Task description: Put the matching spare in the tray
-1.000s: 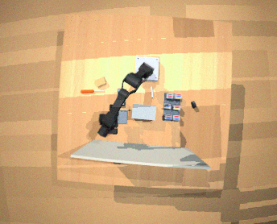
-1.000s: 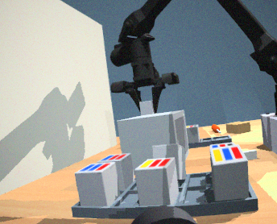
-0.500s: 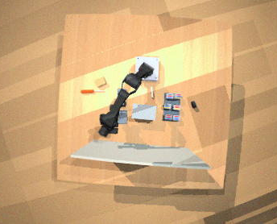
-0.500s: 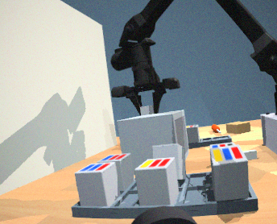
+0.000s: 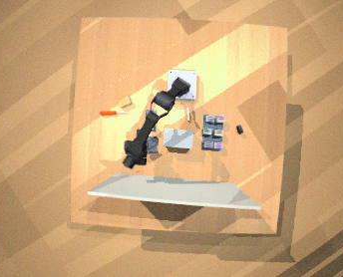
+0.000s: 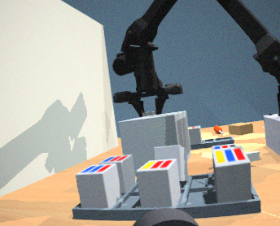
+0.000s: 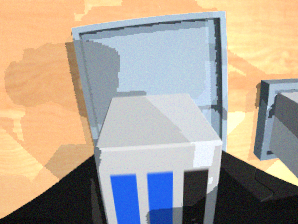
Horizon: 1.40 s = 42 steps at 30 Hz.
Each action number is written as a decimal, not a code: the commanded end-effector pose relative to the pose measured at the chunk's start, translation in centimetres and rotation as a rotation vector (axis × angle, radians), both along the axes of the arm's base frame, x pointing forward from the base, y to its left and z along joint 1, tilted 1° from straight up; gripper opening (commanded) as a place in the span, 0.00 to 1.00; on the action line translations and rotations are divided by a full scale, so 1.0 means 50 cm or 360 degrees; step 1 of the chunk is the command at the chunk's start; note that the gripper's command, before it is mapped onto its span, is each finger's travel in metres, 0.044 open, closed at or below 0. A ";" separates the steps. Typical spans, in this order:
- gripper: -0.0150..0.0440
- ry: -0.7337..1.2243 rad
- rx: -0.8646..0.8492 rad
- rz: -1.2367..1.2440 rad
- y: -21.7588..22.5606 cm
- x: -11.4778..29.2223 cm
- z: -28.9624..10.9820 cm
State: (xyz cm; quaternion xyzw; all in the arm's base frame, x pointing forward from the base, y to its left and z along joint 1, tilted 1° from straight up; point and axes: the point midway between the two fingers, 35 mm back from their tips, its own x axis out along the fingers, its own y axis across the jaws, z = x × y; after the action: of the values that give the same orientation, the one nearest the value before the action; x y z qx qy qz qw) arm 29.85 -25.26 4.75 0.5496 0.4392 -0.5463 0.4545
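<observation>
My gripper (image 5: 133, 159) (image 6: 149, 106) is shut on a grey spare (image 7: 160, 183) whose face shows blue, blue and black stripes. It holds the spare upright right over the light grey rimmed tray (image 7: 166, 56) (image 5: 155, 145); I cannot tell whether the spare touches the tray floor. In the exterior view the gripper has sunk behind the mounted grey unit (image 6: 150, 136) (image 5: 178, 138), which hides the tray and nearly all of the spare. A dark rack (image 6: 201, 200) (image 5: 212, 132) in front holds several striped spares, one of them blue-blue-red (image 6: 97, 184) and one yellow-red-red (image 6: 157, 180).
A tall white panel (image 5: 176, 193) (image 6: 42, 81) stands along one side. Another small holder with a spare (image 6: 194, 134) (image 7: 276, 125) sits beside the tray. An orange screwdriver (image 5: 112, 113) (image 6: 218, 129), a tan block (image 5: 126, 102) (image 6: 240, 128) and a small black object (image 5: 239, 129) lie about.
</observation>
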 end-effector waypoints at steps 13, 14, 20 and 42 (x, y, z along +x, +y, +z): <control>0.25 0.0002 0.0005 -0.0009 0.004 -0.003 -0.029; 0.25 0.0002 0.0005 -0.0009 0.004 -0.003 -0.031; 0.25 0.0003 0.0005 -0.0009 0.005 -0.004 -0.041; 0.25 0.0003 0.0005 -0.0009 0.009 -0.009 -0.080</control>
State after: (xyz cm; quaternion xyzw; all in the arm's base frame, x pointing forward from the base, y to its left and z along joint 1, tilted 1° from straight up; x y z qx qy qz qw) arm 29.51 -24.96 1.07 0.5496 0.4393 -0.5463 0.4544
